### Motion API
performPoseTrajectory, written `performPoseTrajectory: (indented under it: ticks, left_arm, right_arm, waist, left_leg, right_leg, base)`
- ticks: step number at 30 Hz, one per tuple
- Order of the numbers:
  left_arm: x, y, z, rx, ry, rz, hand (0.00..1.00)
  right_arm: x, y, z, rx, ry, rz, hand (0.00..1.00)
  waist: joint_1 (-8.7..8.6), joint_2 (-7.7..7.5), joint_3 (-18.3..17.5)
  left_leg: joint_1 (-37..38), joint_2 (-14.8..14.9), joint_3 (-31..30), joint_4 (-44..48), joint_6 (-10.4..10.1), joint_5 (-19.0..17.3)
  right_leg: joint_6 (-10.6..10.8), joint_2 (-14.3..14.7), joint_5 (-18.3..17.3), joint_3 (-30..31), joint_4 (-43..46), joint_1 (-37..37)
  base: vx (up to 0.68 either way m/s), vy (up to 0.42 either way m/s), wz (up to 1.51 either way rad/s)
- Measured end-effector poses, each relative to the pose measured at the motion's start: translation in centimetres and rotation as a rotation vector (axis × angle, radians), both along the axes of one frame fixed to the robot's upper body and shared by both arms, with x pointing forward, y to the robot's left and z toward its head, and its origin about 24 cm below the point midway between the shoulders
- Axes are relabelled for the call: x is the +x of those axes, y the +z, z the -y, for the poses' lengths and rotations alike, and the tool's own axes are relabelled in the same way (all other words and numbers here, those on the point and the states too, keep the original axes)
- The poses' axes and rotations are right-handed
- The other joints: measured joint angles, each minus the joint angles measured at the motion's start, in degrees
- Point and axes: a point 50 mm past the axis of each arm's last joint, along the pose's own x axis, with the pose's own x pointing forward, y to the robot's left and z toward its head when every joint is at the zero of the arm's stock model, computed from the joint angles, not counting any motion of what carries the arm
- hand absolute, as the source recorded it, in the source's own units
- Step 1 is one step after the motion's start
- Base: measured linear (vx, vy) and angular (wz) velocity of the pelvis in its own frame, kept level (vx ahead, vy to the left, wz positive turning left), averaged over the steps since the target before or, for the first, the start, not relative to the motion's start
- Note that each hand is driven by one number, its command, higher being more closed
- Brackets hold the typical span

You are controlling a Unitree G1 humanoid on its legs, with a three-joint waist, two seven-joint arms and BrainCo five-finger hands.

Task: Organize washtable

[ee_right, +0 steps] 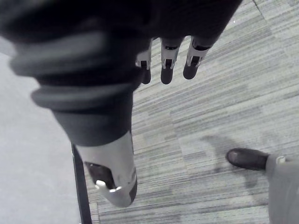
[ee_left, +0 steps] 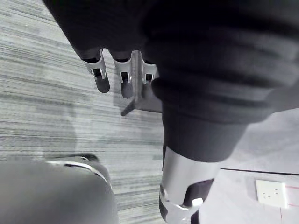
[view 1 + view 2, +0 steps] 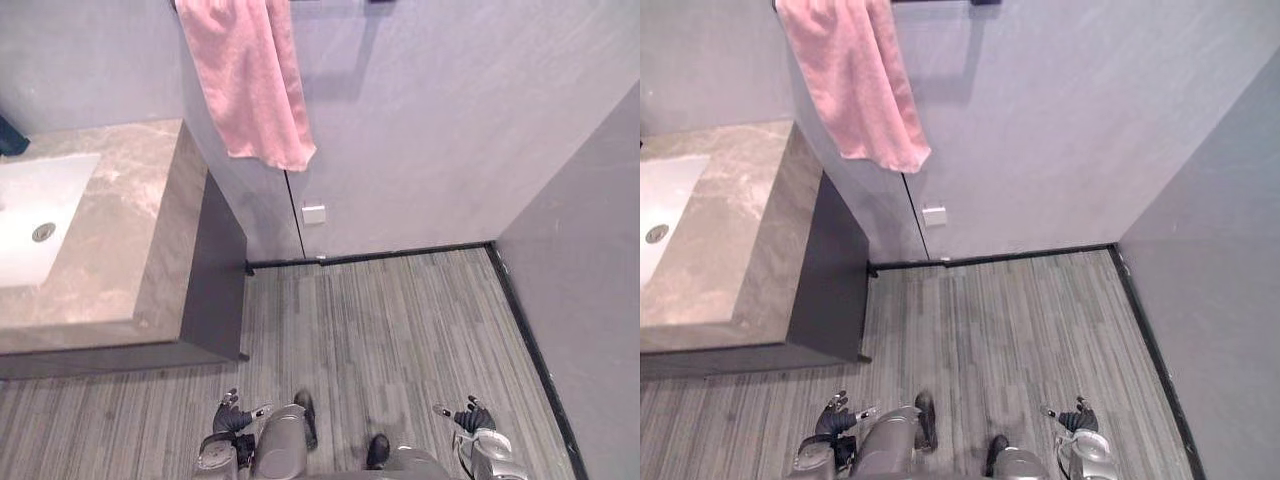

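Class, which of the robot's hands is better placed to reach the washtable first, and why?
Left, probably. The left hand hangs open on the side of the washtable; the right hand hangs open farther away, over the floor.

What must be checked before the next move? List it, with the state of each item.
1. Left hand free: ok, fingers relaxed, holding nothing.
2. Right hand free: ok, fingers relaxed, holding nothing.
3. Washtable within reach: probably not ok, both hands hang low over the floor, apart from it.
4. Things to tidy on the washtable: cannot tell, part of it and of its sink lies out of view.
5. Pink towel: ok, hanging on the wall beside the washtable.
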Motion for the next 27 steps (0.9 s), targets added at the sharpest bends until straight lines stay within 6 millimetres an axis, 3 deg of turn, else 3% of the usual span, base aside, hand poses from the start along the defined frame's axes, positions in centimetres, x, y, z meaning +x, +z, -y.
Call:
performPoseTrajectory:
  ticks: [1,3,6,9,11,13,14,15,16,17,18,20,22,23,24,25,27]
  left_arm:
    - [0.1,0.2,-0.6,0.013,0.008,0.004,0.0]
    - [-0.1,0.1,-0.7,0.012,0.015,-0.007,0.0]
    - [-0.5,0.0,-0.9,0.022,0.003,-0.023,0.0]
    - [-0.4,0.1,-1.1,0.038,-0.028,-0.027,0.0]
    - [-0.5,0.1,-1.4,0.046,-0.027,-0.028,0.0]
    - [-0.5,0.1,-1.4,0.046,-0.024,-0.029,0.0]
    - [-0.5,0.1,-1.4,0.046,-0.025,-0.028,0.0]
    - [-0.6,0.1,-1.6,0.053,-0.024,-0.03,0.0]
    - [-0.6,0.1,-1.7,0.055,-0.024,-0.03,0.0]
    - [-0.6,0.1,-1.6,0.051,-0.021,-0.034,0.0]
    - [-0.8,-0.2,-0.9,0.029,-0.02,-0.04,0.0]
    - [-0.9,-0.4,-0.2,0.012,-0.016,-0.043,0.0]
    - [-0.9,-0.5,0.5,-0.011,-0.012,-0.039,0.0]
    - [-0.7,-0.5,1.1,-0.028,-0.008,-0.029,0.0]
    - [-0.8,-0.5,1.3,-0.035,-0.002,-0.027,0.0]
    - [-0.7,-0.3,1.3,-0.043,0.021,-0.01,0.0]
    - [-0.5,-0.2,1.3,-0.041,0.022,0.001,0.0]
  right_arm:
    - [0.0,0.0,-0.1,0.002,0.001,0.0,0.0]
    - [0.1,0.1,0.1,-0.005,0.002,0.002,0.0]
    - [0.2,-0.1,-0.6,0.009,0.016,0.002,0.0]
    - [0.1,-0.2,-1.0,0.01,0.045,-0.007,0.0]
    - [0.5,-0.1,-1.5,0.003,0.093,-0.006,0.0]
    - [0.6,-0.1,-1.6,0.001,0.1,-0.004,0.0]
    - [0.6,-0.1,-1.5,-0.002,0.105,-0.004,0.0]
    - [0.1,-0.2,-1.4,-0.008,0.11,-0.016,0.0]
    - [-0.2,-0.3,-1.4,-0.008,0.108,-0.024,0.0]
    - [-1.1,-0.5,-1.0,-0.015,0.103,-0.048,0.0]
    - [-1.3,-0.5,-0.4,-0.027,0.096,-0.059,0.0]
    - [-1.2,-0.4,-0.4,-0.026,0.091,-0.049,0.0]
    - [-1.3,-0.4,-0.4,-0.018,0.064,-0.043,0.0]
    - [-1.5,-0.3,-0.4,-0.023,0.062,-0.033,0.0]
    - [-1.6,-0.3,-0.6,-0.017,0.061,-0.026,0.0]
    - [-1.6,-0.2,-0.8,-0.016,0.06,-0.013,0.0]
    - [-1.5,-0.2,-1.3,0.005,0.044,-0.001,0.0]
  waist:
    - [0.49,-1.15,0.1]
    - [0.37,-1.34,0.0]
    - [0.12,-1.52,-0.1]
    - [-0.11,-1.48,-0.1]
    - [-1.03,-0.63,0.3]
    - [-1.75,-0.41,0.5]
    - [-1.83,0.53,1.0]
    - [-1.87,-0.67,0.3]
    - [-1.83,-1.03,0.2]
    - [-2.07,-2.37,-0.2]
    - [-1.71,-0.4,-0.9]
    - [-1.72,0.81,-1.3]
    - [-2.15,1.16,-1.4]
    - [-2.36,1.76,-1.1]
    - [-2.24,1.96,-1.1]
    - [-1.53,1.9,-1.0]
    - [-1.19,1.38,-1.2]
  left_leg:
    - [-0.2,-0.8,0.9,2.4,1.4,-1.6]
    - [1.4,-1.7,1.9,4.1,2.6,-4.6]
    - [9.0,-2.8,3.3,2.3,3.9,-8.1]
    - [14.8,-3.0,2.4,-0.5,4.5,-9.2]
    - [18.8,-2.0,1.0,-3.7,4.5,-9.2]
    - [20.0,-0.7,0.2,-3.9,4.4,-9.2]
    - [20.6,0.3,-0.7,-3.8,4.3,-9.2]
    - [21.1,0.1,-2.2,-3.8,2.0,-9.5]
    - [21.1,-0.1,-2.4,-3.8,1.4,-9.8]
    - [22.5,-0.6,-4.7,-3.7,-1.5,-12.2]
    - [23.0,1.4,-5.6,-4.1,-2.2,-12.7]
    - [23.0,2.7,-6.1,-2.8,-2.8,-12.6]
    - [19.0,4.4,-7.0,6.4,-4.9,-12.4]
    - [14.1,6.7,-6.7,17.9,-7.4,-11.4]
    - [11.7,8.4,-6.4,23.6,-8.8,-10.9]
    - [8.7,11.0,-4.3,31.5,-8.7,-11.1]
    - [6.2,13.0,-1.3,32.6,-7.6,-11.7]
  right_leg:
    - [1.2,-1.4,-0.8,0.6,1.4,0.0]
    - [2.6,-3.0,-1.7,1.3,6.2,-0.4]
    - [5.6,-6.9,-1.6,5.6,34.7,-9.6]
    - [4.4,-7.6,-3.6,4.3,46.5,-15.0]
    - [1.2,-6.1,-5.8,0.5,44.2,-19.5]
    - [0.6,-4.1,-6.0,0.0,37.7,-22.0]
    - [0.3,-2.1,-5.1,0.5,29.6,-23.2]
    - [-0.3,-0.6,1.4,1.6,17.2,-23.4]
    - [-0.5,-0.5,3.5,2.1,15.1,-23.4]
    - [-3.4,-0.4,11.1,4.0,14.5,-23.3]
    - [-3.6,0.5,9.2,3.3,16.8,-23.6]
    - [-4.3,1.5,6.2,2.1,17.4,-23.4]
    - [-4.5,2.0,4.7,0.4,16.3,-21.3]
    - [-4.9,3.1,4.2,-0.8,14.2,-18.1]
    - [-5.5,3.8,3.8,-1.1,13.3,-16.5]
    - [-6.4,4.9,3.1,-1.3,12.5,-13.9]
    - [-6.4,5.2,3.0,-1.4,11.2,-11.2]
  base:
    - [0.42,0.139,-0.14]
    - [0.4,0.158,-0.16]
    - [0.37,0.153,-0.18]
    - [0.3,0.039,0.07]
    - [0.31,-0.027,0.28]
    - [0.28,-0.083,0.33]
    - [0.35,-0.174,0.45]
    - [0.29,-0.157,0.47]
    - [0.3,-0.203,0.69]
    - [0.25,-0.17,0.51]
    - [0.31,-0.209,0.46]
    - [0.32,-0.226,0.19]
    - [0.28,-0.249,0.41]
    - [0.24,-0.204,0.37]
    - [0.24,-0.138,0.21]
    - [0.24,-0.105,-0.06]
    - [0.21,-0.079,-0.08]
